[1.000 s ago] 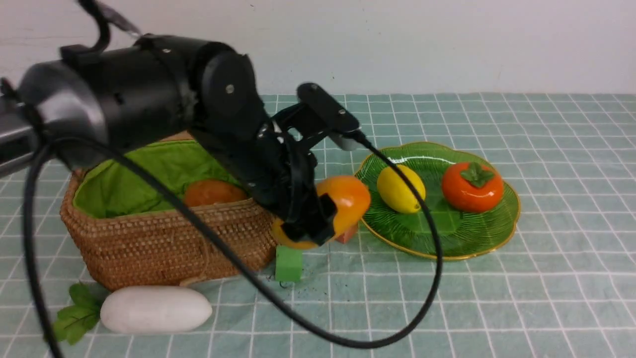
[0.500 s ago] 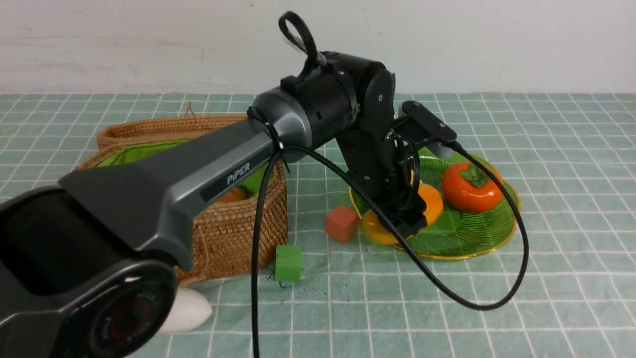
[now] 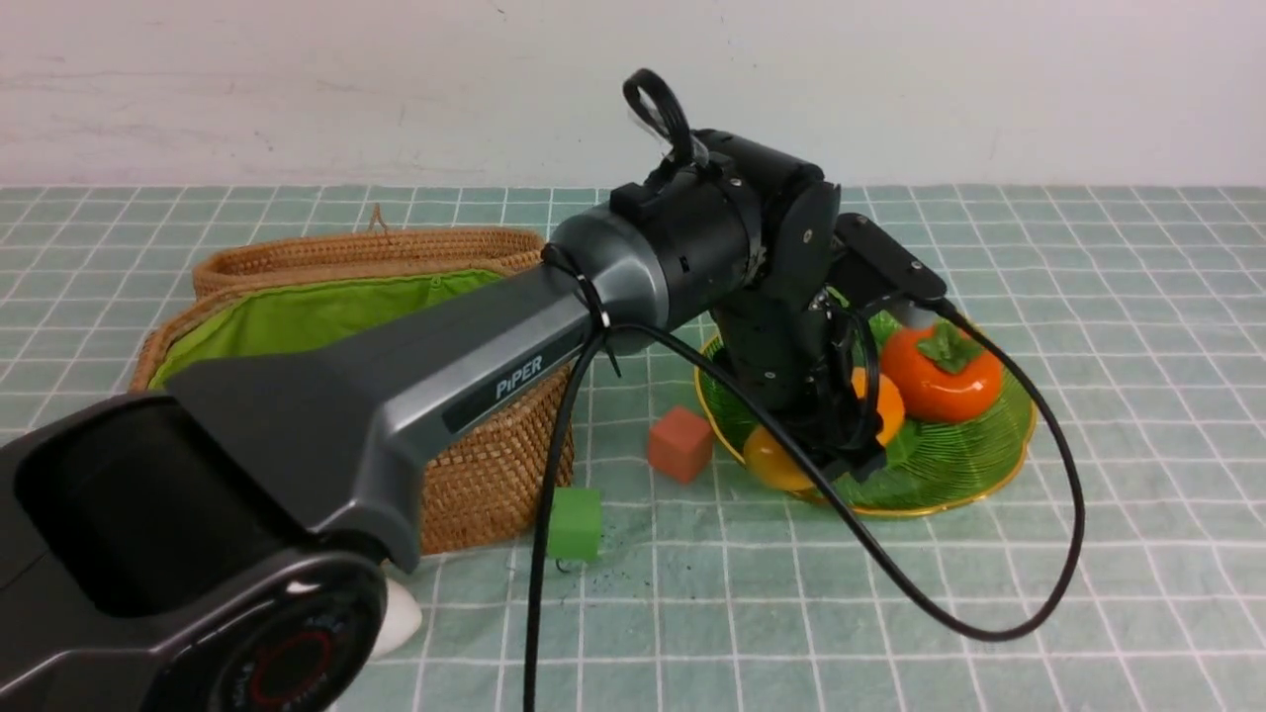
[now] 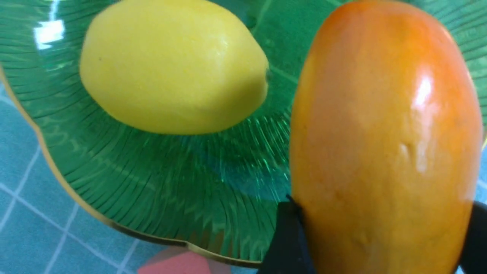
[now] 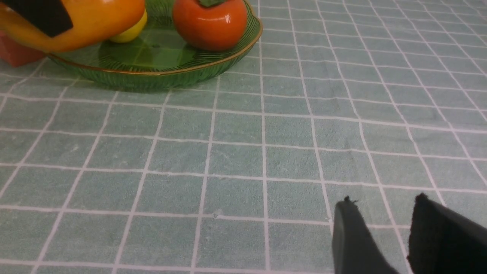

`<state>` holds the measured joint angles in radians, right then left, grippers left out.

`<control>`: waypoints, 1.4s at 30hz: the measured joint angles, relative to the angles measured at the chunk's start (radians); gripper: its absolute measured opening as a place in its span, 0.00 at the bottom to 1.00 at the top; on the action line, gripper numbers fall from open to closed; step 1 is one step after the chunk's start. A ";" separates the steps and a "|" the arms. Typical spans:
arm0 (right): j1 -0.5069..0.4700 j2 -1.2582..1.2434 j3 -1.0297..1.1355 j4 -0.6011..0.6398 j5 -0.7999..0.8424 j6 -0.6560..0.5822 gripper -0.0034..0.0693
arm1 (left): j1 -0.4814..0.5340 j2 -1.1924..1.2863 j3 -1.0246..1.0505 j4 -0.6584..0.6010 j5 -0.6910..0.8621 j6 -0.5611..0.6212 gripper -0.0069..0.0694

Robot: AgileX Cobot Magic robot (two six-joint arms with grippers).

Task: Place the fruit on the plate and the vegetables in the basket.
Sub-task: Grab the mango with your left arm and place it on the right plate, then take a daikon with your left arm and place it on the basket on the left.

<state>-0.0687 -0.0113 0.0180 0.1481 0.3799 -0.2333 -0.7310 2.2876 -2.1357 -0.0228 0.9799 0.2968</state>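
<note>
- Across the whole scene lies the counter point(image 3: 1137, 554), a green checked cloth carrying everything.
- Next biggest, the left arm point(image 3: 445, 386) reaches from the near left corner over the plate, and it blocks the view into the basket.
- Wicker basket point(image 3: 485, 475), green lining, sits at the left with its lid point(image 3: 346, 255) just behind. What's inside I can't tell, so potato and carrot are unaccounted for.
- Radish point(image 3: 401, 618): only a white rounded tip peeks out by the arm's base. It lies on the cloth in front of the basket, outside it, so that one is definitely left to do.
- Green glass plate point(image 3: 974, 463), right of centre, and this is where the action is.
- Mango point(image 4: 384, 144) is over the plate's near-left part, just beside the lemon. Resting on the glass or a shade above it? Can't tell.
- Persimmon point(image 3: 940, 381) sits on the plate's far right side. Done.
- Lemon point(image 4: 171, 68) lies on the plate too, hidden behind the arm from the front. Done.
- Red cube point(image 3: 680, 445) sits just beside the plate's rim and green cube point(image 3: 575, 524) by the basket's near corner. Neither belongs to the sort.
- Left fingers point(image 4: 285, 243) are opening around the mango, one on each flank. A release, I'd judge, finishes the fruit half.
- Right fingers point(image 5: 354, 236) are parted, with nothing between them, low over bare cloth and apart from the plate.
</note>
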 joint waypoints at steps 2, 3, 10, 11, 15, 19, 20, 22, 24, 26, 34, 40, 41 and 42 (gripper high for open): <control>0.000 0.000 0.000 0.000 0.000 0.000 0.38 | 0.000 -0.006 0.000 0.002 -0.013 -0.014 0.91; 0.000 0.000 0.000 0.000 0.000 0.000 0.38 | 0.000 -0.012 0.000 0.003 -0.016 -0.019 0.94; 0.000 0.000 0.000 0.000 0.000 0.000 0.38 | 0.000 -0.076 0.000 0.003 -0.008 -0.028 0.96; 0.000 0.000 0.000 0.000 0.000 0.000 0.38 | 0.000 -0.096 0.000 0.005 0.013 -0.028 0.95; 0.000 0.000 0.000 0.000 0.000 0.000 0.38 | 0.001 -0.150 0.000 0.023 0.104 -0.028 0.91; 0.000 0.000 0.000 0.000 0.000 0.000 0.38 | 0.022 -0.269 0.005 0.036 0.234 -0.028 0.84; 0.000 0.000 0.000 0.000 0.000 0.000 0.38 | 0.029 -0.298 0.013 0.038 0.246 -0.028 0.83; 0.000 0.000 0.000 0.000 0.000 0.000 0.38 | 0.041 -0.364 0.042 0.045 0.253 -0.028 0.81; 0.000 0.000 0.000 0.000 0.000 0.000 0.38 | 0.065 -0.494 0.169 0.056 0.254 -0.028 0.79; 0.000 0.000 0.000 0.000 0.000 0.000 0.38 | 0.078 -0.551 0.237 0.061 0.254 -0.027 0.78; 0.000 0.000 0.000 0.000 0.000 0.000 0.38 | 0.263 -0.897 0.794 -0.026 0.254 -0.008 0.78; 0.000 0.000 0.000 0.000 0.000 0.000 0.38 | 0.327 -1.047 1.112 -0.138 0.123 0.008 0.78; 0.000 0.000 0.000 0.000 0.000 0.000 0.38 | 0.327 -1.049 1.138 -0.142 0.101 0.010 0.77; 0.000 0.000 0.000 0.000 0.000 0.000 0.38 | 0.327 -1.049 1.167 -0.143 0.080 0.014 0.77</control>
<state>-0.0687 -0.0113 0.0180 0.1481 0.3799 -0.2333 -0.4036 1.2386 -0.9688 -0.1654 1.0596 0.3105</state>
